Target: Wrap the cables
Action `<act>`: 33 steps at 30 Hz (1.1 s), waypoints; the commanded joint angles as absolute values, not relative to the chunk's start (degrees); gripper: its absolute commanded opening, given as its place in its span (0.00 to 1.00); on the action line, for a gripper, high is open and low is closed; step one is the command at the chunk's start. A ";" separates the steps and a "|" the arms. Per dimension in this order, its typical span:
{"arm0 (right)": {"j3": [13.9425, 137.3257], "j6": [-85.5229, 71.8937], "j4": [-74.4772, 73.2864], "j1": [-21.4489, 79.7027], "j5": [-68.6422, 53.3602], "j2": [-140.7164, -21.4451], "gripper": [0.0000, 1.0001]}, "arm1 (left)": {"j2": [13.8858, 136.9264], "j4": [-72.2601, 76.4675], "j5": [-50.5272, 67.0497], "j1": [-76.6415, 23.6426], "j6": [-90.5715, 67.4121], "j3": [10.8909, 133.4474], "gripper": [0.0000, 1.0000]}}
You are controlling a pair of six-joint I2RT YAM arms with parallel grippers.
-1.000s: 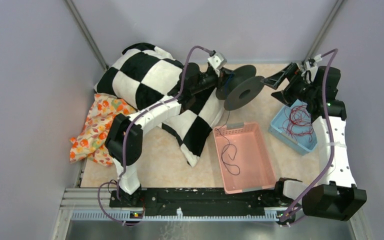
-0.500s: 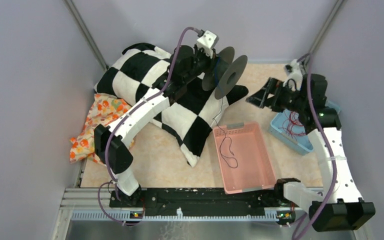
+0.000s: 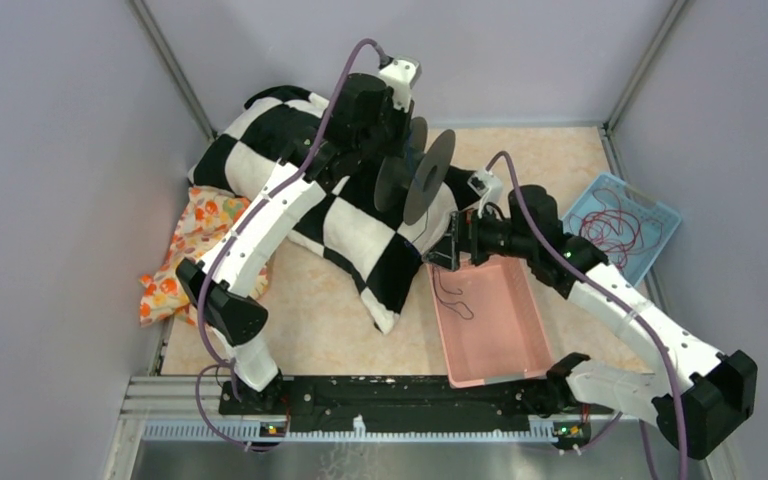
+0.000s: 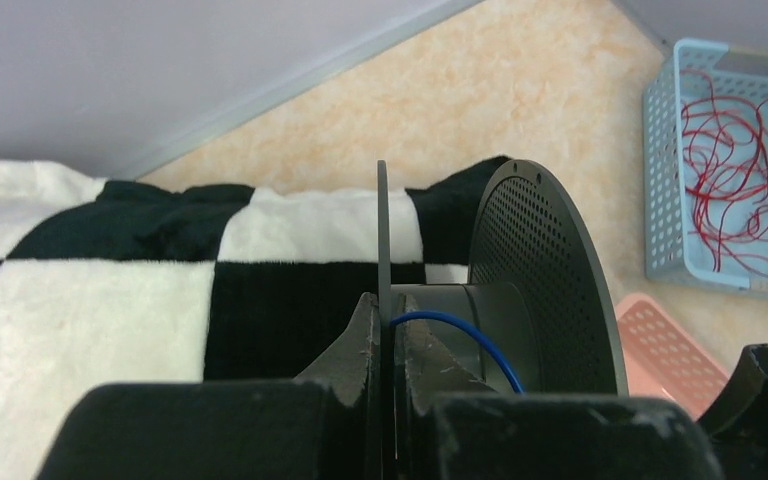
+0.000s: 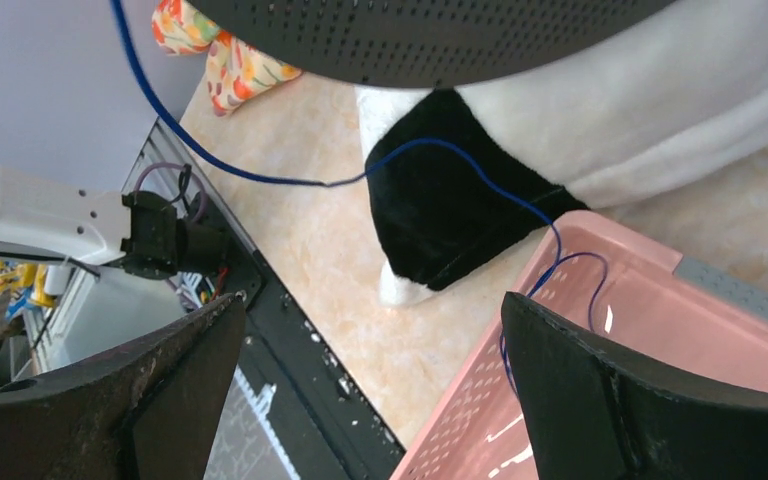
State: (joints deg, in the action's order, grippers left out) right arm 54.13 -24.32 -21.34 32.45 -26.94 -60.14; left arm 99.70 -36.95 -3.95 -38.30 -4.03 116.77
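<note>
My left gripper (image 3: 392, 150) is shut on one flange of a black spool (image 3: 428, 175) and holds it in the air over the checkered pillow. In the left wrist view the fingers (image 4: 360, 345) clamp the thin flange (image 4: 383, 250), and the blue cable (image 4: 460, 330) curves over the spool's hub. The thin dark blue cable (image 5: 260, 178) runs from the spool down into the pink basket (image 3: 495, 320), where its loose end (image 3: 452, 300) lies. My right gripper (image 3: 452, 240) is open and empty above the basket's far left corner, with the cable (image 5: 550, 250) between its fingers in the wrist view.
A black-and-white checkered pillow (image 3: 290, 170) lies at the back left, with a flowered cloth (image 3: 185, 250) beside it. A blue basket (image 3: 625, 225) with red wires stands at the right. The black base rail (image 3: 390, 395) runs along the near edge.
My left gripper has carried the spool up and to the left over the pillow. My right arm has swung left from the blue basket to the pink basket's far corner.
</note>
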 commanded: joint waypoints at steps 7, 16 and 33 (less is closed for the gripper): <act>52.46 -30.91 -7.75 36.61 -20.96 -66.48 0.98 | 97.28 -41.95 -12.28 -38.24 -4.67 119.33 0.00; 47.30 -29.55 -0.70 39.00 -14.87 -65.98 0.99 | 99.49 -43.45 -11.23 -37.51 -6.35 121.31 0.00; 39.14 -13.07 8.77 39.44 -14.86 -69.47 0.63 | 97.27 -40.90 1.82 -27.08 -10.25 113.54 0.00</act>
